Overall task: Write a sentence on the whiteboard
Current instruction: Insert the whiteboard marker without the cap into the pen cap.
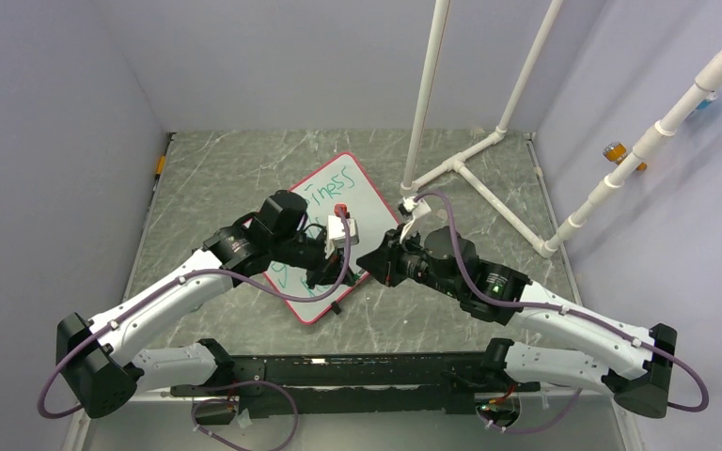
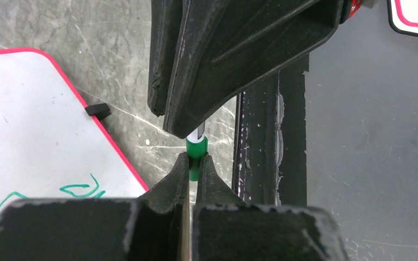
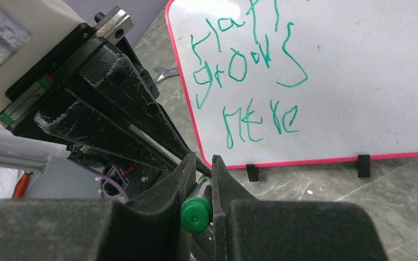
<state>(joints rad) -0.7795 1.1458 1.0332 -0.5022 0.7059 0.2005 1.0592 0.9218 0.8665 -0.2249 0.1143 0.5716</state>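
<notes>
Black fingers (image 3: 182, 176) of the right gripper (image 3: 204, 163) are closed, with only a narrow gap, on the round end of the green marker (image 3: 196, 215). From the opposite side the marker's thinner end is clamped by the fully closed left gripper (image 2: 194, 166). The marker is thus gripped by both, just off the near edge of the whiteboard (image 3: 359, 81). The board is laid flat and skewed on the marbled table (image 1: 244, 160), with two black clip feet (image 3: 363, 165) along that edge. The sentence (image 3: 245, 70) is written in three green lines, the lower two legible as "grows" and "here". White pipes (image 1: 489, 150) are set at the far side.
</notes>
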